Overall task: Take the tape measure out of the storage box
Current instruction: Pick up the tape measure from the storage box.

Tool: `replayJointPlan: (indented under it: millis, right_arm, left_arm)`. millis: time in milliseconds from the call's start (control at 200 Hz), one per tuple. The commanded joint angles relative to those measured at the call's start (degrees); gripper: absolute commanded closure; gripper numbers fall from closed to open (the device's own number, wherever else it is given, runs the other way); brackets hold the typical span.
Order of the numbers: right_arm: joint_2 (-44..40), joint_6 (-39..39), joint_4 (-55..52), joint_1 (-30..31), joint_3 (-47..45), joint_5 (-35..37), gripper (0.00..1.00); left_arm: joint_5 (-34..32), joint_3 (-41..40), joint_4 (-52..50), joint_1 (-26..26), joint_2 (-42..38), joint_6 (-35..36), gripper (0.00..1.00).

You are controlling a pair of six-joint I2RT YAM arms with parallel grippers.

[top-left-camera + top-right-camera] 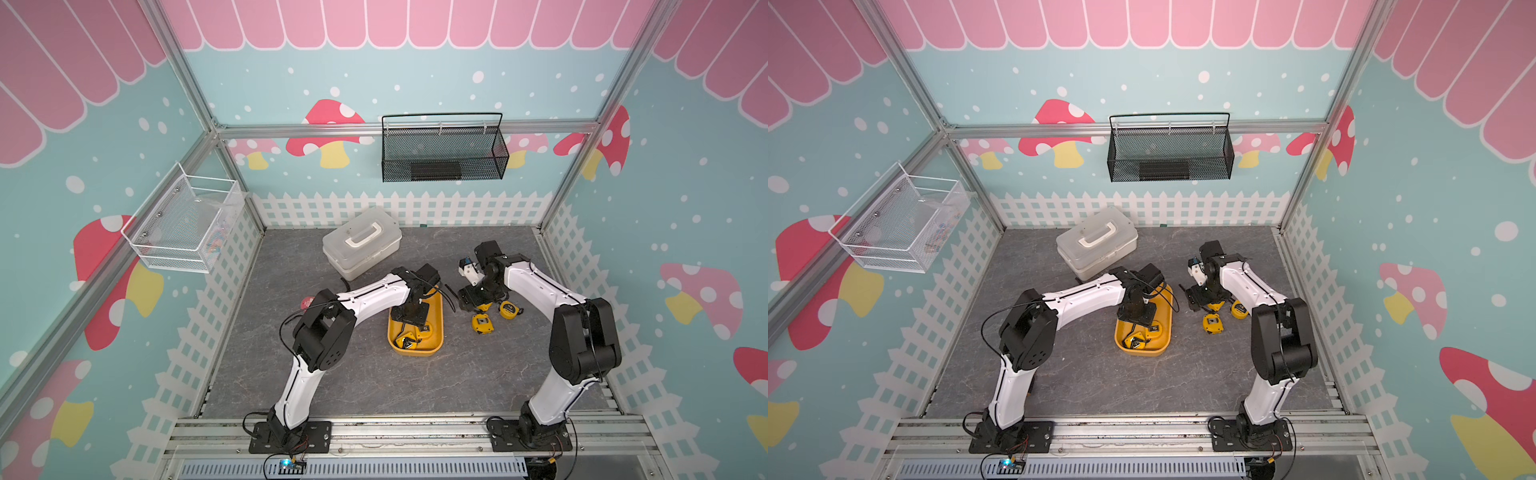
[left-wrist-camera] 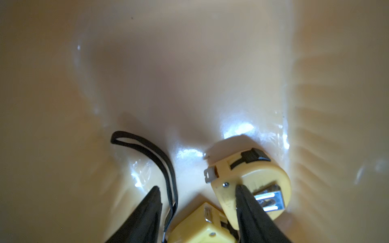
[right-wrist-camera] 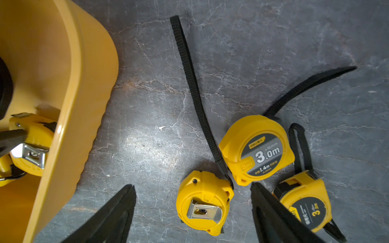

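Grey marbled counter (image 1: 332, 374) holds the storage box (image 1: 439, 328), two tape measures (image 2: 252, 173) inside it. Left claw (image 2: 197, 186) sits in the box, jaws apart; right claw (image 3: 192, 185) gapes above three loose tapes (image 3: 255, 147) alongside.

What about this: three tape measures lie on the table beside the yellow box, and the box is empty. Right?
Not empty: the left wrist view shows two tape measures in the storage box. Three tape measures do lie on the table beside it.
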Motion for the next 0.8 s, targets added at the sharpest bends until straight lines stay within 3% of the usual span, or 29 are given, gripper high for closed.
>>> replayJointPlan:
  millis: [0,355,795]
  right_arm:
    - [0.8,-0.09,-0.5,-0.35,-0.45,-0.01,0.14]
    - [1.2,-0.19,-0.52,-0.31,-0.45,-0.07,0.14]
    - [1.0,-0.02,-0.83,-0.36,-0.68,-0.25,0.14]
  left_arm:
    - [-0.71,-0.42,-0.85,-0.54,-0.91,1.26,0.38]
    - [-0.05,-3.02,-0.83,-4.16,-4.15,1.84,0.3]
    - [0.65,-0.76,-0.57,-4.37,0.44,3.05,0.3]
